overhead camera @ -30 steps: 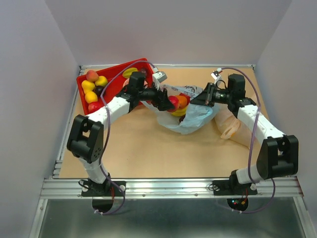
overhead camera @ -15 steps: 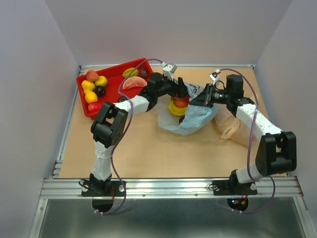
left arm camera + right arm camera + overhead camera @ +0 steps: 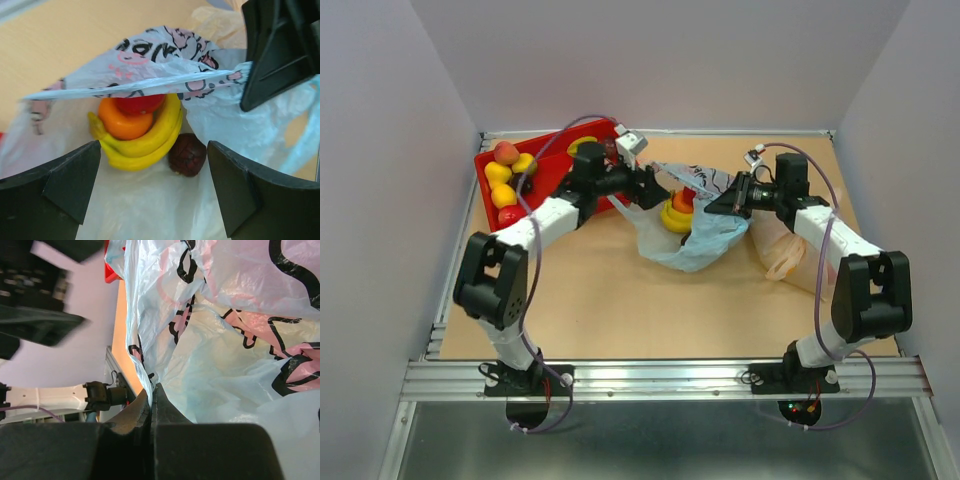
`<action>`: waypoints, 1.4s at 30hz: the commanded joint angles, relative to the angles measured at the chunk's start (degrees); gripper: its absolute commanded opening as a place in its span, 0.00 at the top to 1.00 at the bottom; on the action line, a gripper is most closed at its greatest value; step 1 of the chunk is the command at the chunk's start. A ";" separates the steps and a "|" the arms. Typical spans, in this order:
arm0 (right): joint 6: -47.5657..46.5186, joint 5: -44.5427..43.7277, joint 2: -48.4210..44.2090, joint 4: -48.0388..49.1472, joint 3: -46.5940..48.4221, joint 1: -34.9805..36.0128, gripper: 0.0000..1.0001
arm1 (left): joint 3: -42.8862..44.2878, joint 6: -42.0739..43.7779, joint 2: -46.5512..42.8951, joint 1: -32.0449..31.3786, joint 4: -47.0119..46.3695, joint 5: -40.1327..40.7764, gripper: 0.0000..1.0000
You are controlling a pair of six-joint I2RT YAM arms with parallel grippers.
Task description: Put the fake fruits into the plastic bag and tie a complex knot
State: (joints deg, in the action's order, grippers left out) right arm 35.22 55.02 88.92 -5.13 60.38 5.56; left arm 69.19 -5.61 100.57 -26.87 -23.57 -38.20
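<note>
The light-blue printed plastic bag lies open mid-table. Inside it sit fake fruits: a yellow banana bunch, an orange, a red piece and a dark plum. My left gripper hovers at the bag's left mouth, open and empty, its fingers either side of the fruits. My right gripper is shut on the bag's rim and holds it up taut. More fake fruits lie in the red tray. No knot shows.
The red tray stands at the back left, under the left arm's cable. A pale orange-beige bag lies beside the right arm. White walls enclose the table on three sides.
The left gripper reached over the bag's mouth half a second ago and has drawn back to the left, open. The right gripper has kept hold of the rim.
</note>
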 commanded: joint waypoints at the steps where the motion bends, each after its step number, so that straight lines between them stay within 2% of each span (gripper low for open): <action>1: -2.00 -0.80 1.33 2.40 3.34 -0.46 1.00 | 1.56 11.30 -11.71 9.60 15.45 -11.88 0.02; 2: -2.35 -1.06 1.51 2.40 2.99 -0.46 1.00 | 2.00 13.32 -13.37 11.65 20.62 -12.16 0.02; 4: -2.79 -1.32 1.69 2.40 2.64 -0.38 1.00 | 3.23 14.48 -14.35 17.61 23.74 -11.20 0.02; 6: -3.05 -1.76 1.69 2.40 2.38 -0.38 1.00 | 4.55 16.06 -13.83 20.53 30.13 -7.53 0.01; 7: -3.14 -1.68 1.86 2.49 2.37 -0.38 1.00 | 6.12 16.59 -13.22 22.02 31.90 -1.68 0.01; 10: -3.14 -1.94 1.95 2.40 2.55 -0.38 1.00 | 10.68 16.68 -8.48 23.27 39.29 9.33 0.01; 12: -3.14 -2.03 2.04 2.40 2.64 -0.46 1.00 | 12.63 15.02 -4.01 23.80 42.27 13.91 0.01; 13: -3.14 -1.94 2.04 2.40 2.72 -0.38 1.00 | 14.29 13.27 -2.42 23.80 42.99 18.55 0.01; 14: -3.23 -1.94 2.13 2.40 2.81 -0.38 0.99 | 15.09 12.82 -1.01 24.14 43.61 19.73 0.01; 20: -3.41 -1.68 1.69 2.31 2.99 -0.38 1.00 | 16.24 8.43 8.48 24.76 44.66 23.69 0.01; 27: -3.93 -1.68 1.25 2.31 2.64 -0.46 1.00 | 16.68 6.49 14.29 24.85 43.61 28.44 0.02; 30: -3.93 -1.68 1.51 2.40 2.46 -0.46 0.99 | 17.30 6.49 15.18 24.85 41.78 28.09 0.07; 33: -3.93 -1.68 1.60 2.23 2.64 -0.46 1.00 | 17.56 6.57 14.30 24.94 39.58 27.12 0.18; 34: -3.93 -1.68 1.60 2.31 2.81 -0.38 1.00 | 17.82 7.01 14.04 24.94 39.31 26.60 0.26; 39: -3.93 -1.50 1.43 2.31 3.08 -0.46 1.00 | 20.01 8.68 10.18 25.20 40.44 25.19 0.52; 42: -3.85 -1.41 1.08 2.40 2.81 -0.38 1.00 | 21.25 9.82 5.19 25.29 41.32 20.64 0.57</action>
State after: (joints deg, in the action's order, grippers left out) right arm 32.51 53.41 90.94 -5.13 60.38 5.56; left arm 86.50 2.33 115.72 -2.00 17.58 -12.71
